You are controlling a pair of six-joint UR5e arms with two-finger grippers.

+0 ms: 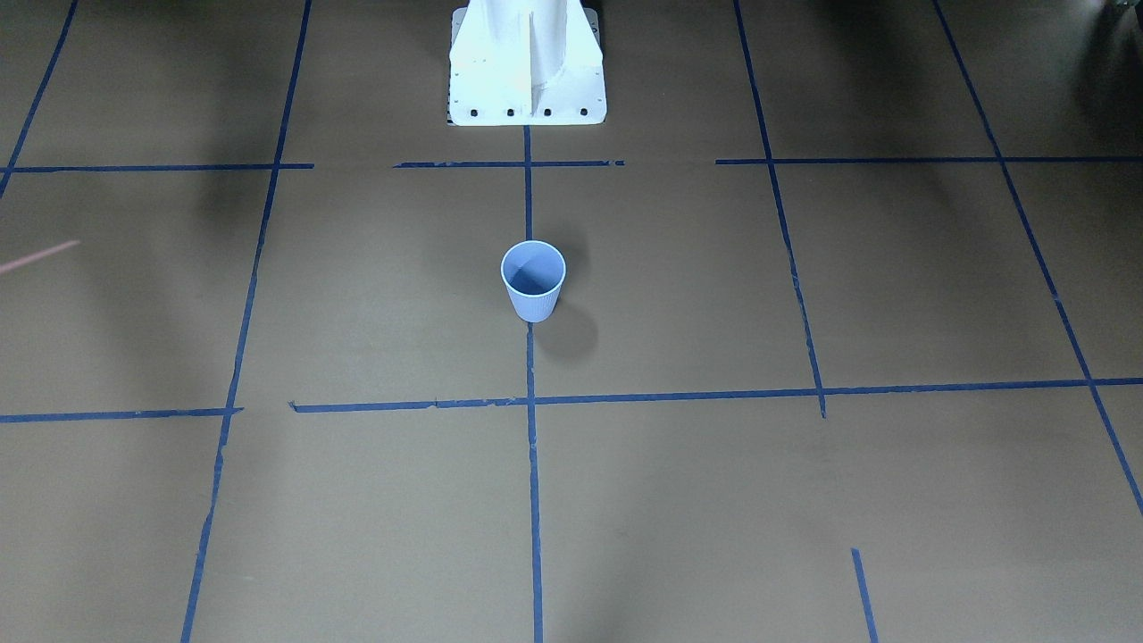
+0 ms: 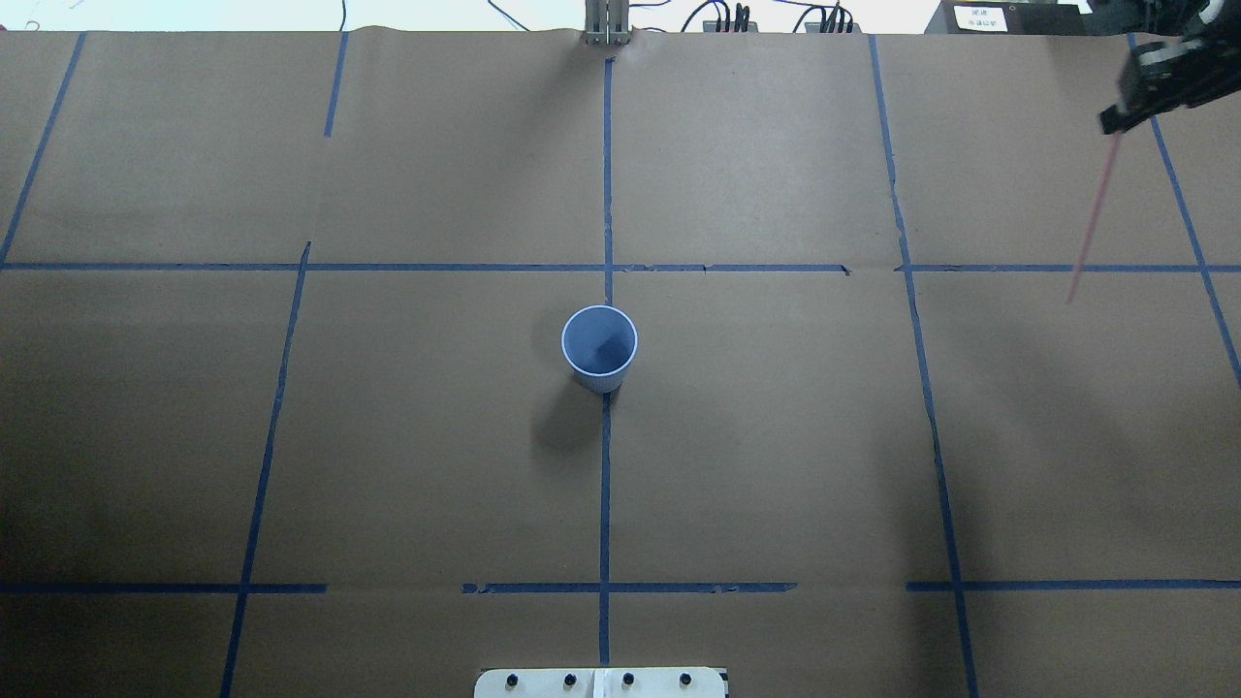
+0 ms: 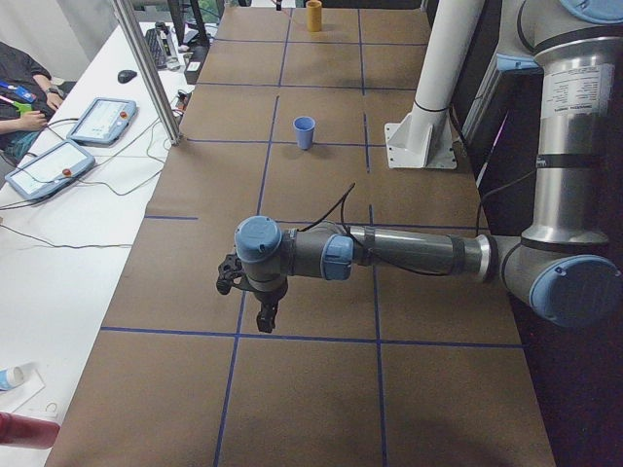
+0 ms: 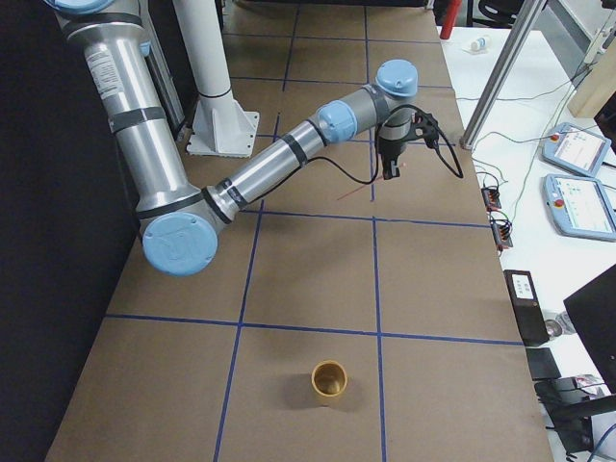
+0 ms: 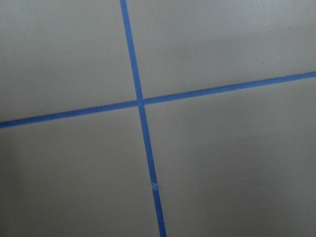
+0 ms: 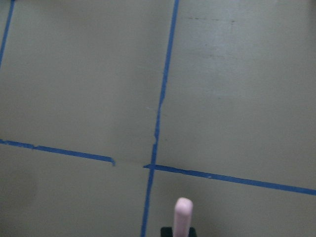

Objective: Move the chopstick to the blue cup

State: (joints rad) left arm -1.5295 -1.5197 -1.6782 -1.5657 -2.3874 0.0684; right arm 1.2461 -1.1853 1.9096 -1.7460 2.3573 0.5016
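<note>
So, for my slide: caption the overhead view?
Right gripper holds the chopstick far right of the upright blue cup.

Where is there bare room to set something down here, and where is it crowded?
Bare paper lies on every side of the blue cup, out to the taped grid lines. Crowded only at the overhead view's far right corner, where the right gripper holds the chopstick.

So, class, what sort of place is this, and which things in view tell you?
Most likely a robotics lab work cell: a jointed robot arm reaches over a table papered brown and gridded with blue tape, and control pendants with cables lie on the side bench.
</note>
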